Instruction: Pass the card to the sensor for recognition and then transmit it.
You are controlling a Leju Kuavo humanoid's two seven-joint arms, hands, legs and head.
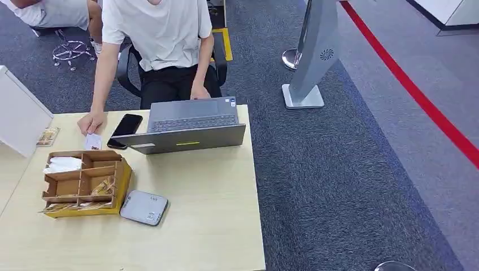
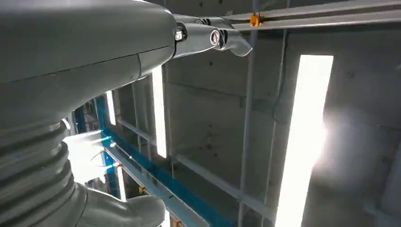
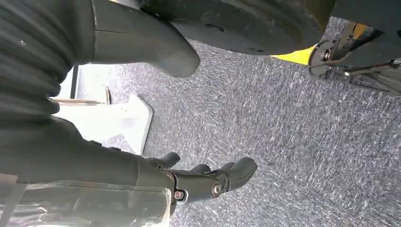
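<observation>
The left hand (image 2: 142,56) points at the ceiling, the right hand (image 3: 156,156) hangs over carpet; both are spread, holding nothing. On the table (image 1: 209,226), the sensor (image 1: 144,208) lies at 6 o'clock. The card (image 1: 92,141) at 10 o'clock is under a person's hand (image 1: 91,122).

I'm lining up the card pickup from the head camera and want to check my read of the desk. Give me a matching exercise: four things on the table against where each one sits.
Things:
1. sensor
2. card
3. phone
4. laptop

Places:
A. under the person's hand, behind the organiser
B. open, at the table's far edge, in front of the person
C. flat on the table, just right of the cardboard organiser
D. between the person's hand and the laptop

Pairs: 1-C, 2-A, 3-D, 4-B
</observation>
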